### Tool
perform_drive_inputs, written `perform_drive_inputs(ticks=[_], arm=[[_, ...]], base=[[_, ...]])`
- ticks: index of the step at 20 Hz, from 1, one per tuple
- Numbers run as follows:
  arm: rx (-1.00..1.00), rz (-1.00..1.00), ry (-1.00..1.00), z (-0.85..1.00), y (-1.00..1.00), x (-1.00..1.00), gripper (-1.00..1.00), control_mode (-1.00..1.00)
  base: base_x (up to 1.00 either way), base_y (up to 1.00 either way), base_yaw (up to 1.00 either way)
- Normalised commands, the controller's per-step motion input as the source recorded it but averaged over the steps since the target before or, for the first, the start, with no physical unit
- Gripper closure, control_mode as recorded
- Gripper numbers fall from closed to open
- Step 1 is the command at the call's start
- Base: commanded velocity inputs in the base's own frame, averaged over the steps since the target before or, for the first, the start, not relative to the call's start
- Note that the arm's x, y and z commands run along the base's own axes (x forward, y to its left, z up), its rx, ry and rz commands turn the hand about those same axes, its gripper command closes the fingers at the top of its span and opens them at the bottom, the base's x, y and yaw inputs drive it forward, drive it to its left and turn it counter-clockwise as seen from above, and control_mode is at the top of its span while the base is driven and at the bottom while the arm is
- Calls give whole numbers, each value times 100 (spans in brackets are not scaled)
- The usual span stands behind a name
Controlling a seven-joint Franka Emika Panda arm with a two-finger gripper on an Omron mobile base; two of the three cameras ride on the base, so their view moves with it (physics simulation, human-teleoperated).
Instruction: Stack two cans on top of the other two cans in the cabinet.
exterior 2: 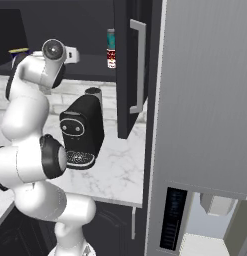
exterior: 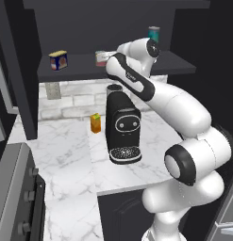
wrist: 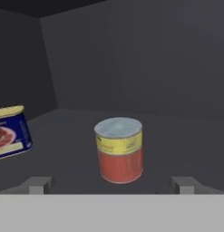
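Left base view: cabinet shelf [exterior: 80,70] runs across the top, above the marble counter [exterior: 66,155]. Blue tin [exterior: 58,60] sits toward the shelf's left end, well apart from the rest. Red-orange can [exterior: 101,58] stands mid-shelf, partly hidden behind the arm's forearm. Teal can [exterior: 153,34] shows behind the wrist at the shelf's right end, what it stands on is hidden. Below the shelf, black coffee machine [exterior: 122,128] on the counter with an orange carton [exterior: 95,123] just beside its left. Right base view: teal can [exterior 2: 111,39] sits directly on top of the red-and-white can [exterior 2: 111,57], at the shelf's right end, near the dark cabinet door [exterior 2: 132,65]. Wrist is up at shelf height left of that stack; coffee machine [exterior 2: 82,131] below. Hand view: gripper [wrist: 112,185] is level with the shelf, fingertips [wrist: 37,185] spread wide apart, nothing between them. Red-orange can [wrist: 119,150] stands upright dead ahead, centred between the tips, not touched. Blue tin [wrist: 11,132] is off to the can's left, cut by the frame edge.
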Motion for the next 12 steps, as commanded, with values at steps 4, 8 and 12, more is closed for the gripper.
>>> perform_drive_inputs(ticks=[4, 8, 12], arm=[[0, 0, 1, 0, 0, 30, -100, -100], [0, 0, 0, 0, 0, 28, -100, -100], [0, 0, 0, -1, 0, 23, -100, -100]], base=[[0, 0, 0], [0, 0, 0], [0, 0, 0]])
